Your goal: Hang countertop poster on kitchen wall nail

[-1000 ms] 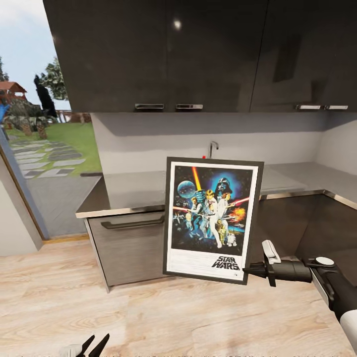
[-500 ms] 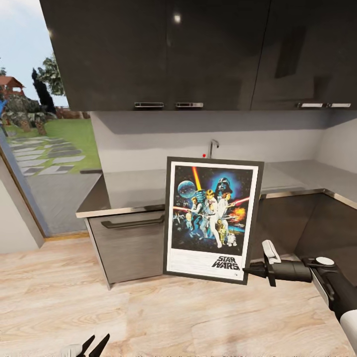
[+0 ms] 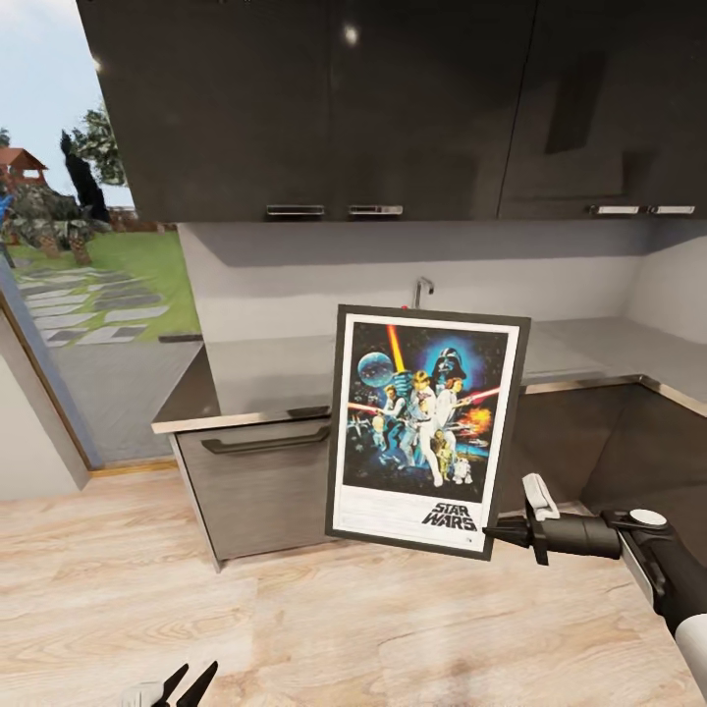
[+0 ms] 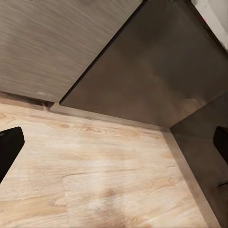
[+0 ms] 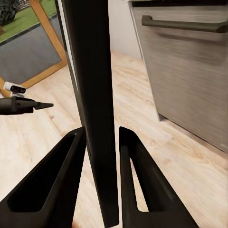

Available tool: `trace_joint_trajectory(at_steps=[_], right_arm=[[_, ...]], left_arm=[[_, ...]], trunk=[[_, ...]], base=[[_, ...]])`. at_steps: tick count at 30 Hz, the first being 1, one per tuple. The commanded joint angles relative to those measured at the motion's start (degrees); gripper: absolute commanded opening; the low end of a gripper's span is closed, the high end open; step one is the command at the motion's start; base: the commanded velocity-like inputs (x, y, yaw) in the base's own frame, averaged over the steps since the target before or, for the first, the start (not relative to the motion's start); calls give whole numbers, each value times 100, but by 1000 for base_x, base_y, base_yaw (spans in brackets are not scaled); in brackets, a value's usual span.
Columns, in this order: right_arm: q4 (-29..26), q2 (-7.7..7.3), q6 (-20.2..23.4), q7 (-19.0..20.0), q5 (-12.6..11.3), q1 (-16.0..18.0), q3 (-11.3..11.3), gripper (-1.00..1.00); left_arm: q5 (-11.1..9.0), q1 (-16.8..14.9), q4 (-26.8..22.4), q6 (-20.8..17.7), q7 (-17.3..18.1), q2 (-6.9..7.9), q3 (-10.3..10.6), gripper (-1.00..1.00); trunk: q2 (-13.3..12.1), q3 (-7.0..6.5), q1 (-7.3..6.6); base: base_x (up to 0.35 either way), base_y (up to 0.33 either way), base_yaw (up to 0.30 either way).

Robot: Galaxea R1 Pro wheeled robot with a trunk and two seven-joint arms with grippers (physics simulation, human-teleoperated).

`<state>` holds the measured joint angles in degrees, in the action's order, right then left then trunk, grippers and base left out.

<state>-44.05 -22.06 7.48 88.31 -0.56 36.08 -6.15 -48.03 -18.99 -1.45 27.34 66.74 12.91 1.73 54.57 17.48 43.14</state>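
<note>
**Poster held aloft in front of the bench**

Low at left, left pincer (image 3: 183, 681) parted, holding nothing, over the wooden floor (image 3: 295, 628). Behind, glossy grey kitchen bench (image 3: 255, 378) with tap (image 3: 420, 292). Centre, poster (image 3: 427, 430) upright, slightly tilted, off the bench. At right, right pincer (image 3: 494, 533) clamped on its lower right edge.

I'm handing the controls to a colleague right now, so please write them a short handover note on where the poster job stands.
Right gripper: shut on the poster, clamping its lower right edge; in the right wrist view the frame edge sits between both fingers.
Left gripper: open, holding nothing, low over the wooden floor.
Poster: off the kitchen countertop, held upright, slightly tilted, in front of the cabinets.
Done: pickup.
Left: find a wall nail, carry the poster there and hang it.
</note>
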Motion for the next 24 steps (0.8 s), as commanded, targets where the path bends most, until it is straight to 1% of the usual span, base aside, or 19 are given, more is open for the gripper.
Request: trace_joint_trajectory(at_steps=[1,24], right_arm=[[-1,0,69,28,-6,4,-6,-100],[-2,3,69,28,-6,4,-1,-100]], left_arm=[[-22,-5,4,26,14,1,20,100],[-22,-5,4,17,14,1,20,100]], trunk=[[-36,-11,-22],[-959,-424,-527]], base=[[0,0,0],[0,0,0]])
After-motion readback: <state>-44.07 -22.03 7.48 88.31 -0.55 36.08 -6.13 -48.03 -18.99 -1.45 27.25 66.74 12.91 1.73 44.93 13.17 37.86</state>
